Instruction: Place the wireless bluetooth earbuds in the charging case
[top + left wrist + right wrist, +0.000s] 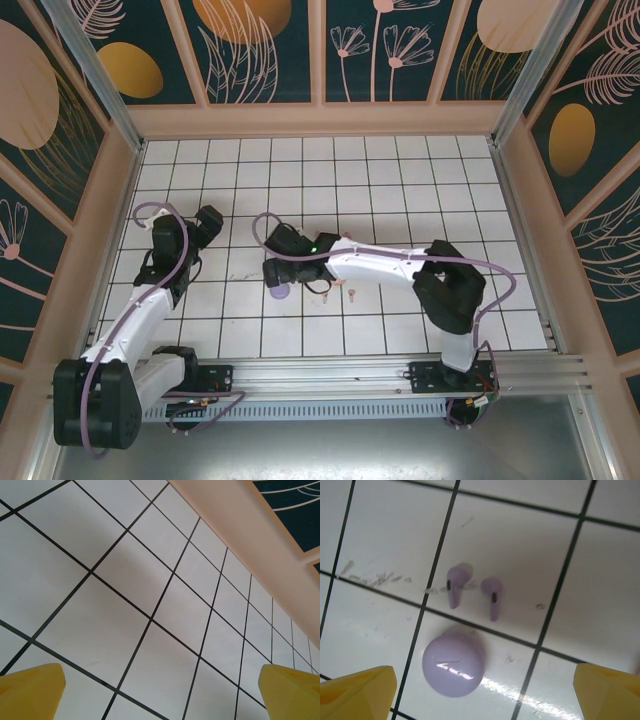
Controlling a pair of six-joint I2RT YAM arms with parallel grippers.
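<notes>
Over the arms, the top external view is showing a white tiled table (pixel 400 180) with dark grout, boxed by peach-framed walls (pixel 270 50) carrying teal leaf-patterned panels. One lilac case (pixel 279 292) is lying mid-table. The right gripper (pixel 276 276) is hanging just above the case and the left gripper (pixel 207 224) is well to the case's left. One pinkish earbud (pixel 325 298) and a second pinkish earbud (pixel 352 292) are lying right of the case.

At the left wrist, the left gripper (pixel 160 697) is holding its jaws wide apart over bare tiles.

At the right wrist, the right gripper (pixel 481 699) is standing wide apart, gripping nothing. The case, lid down, is lying between its fingertips (pixel 355 692). Two lilac earbuds (pixel 454 584) are lying side by side just beyond the case, touching neither it nor each other.
</notes>
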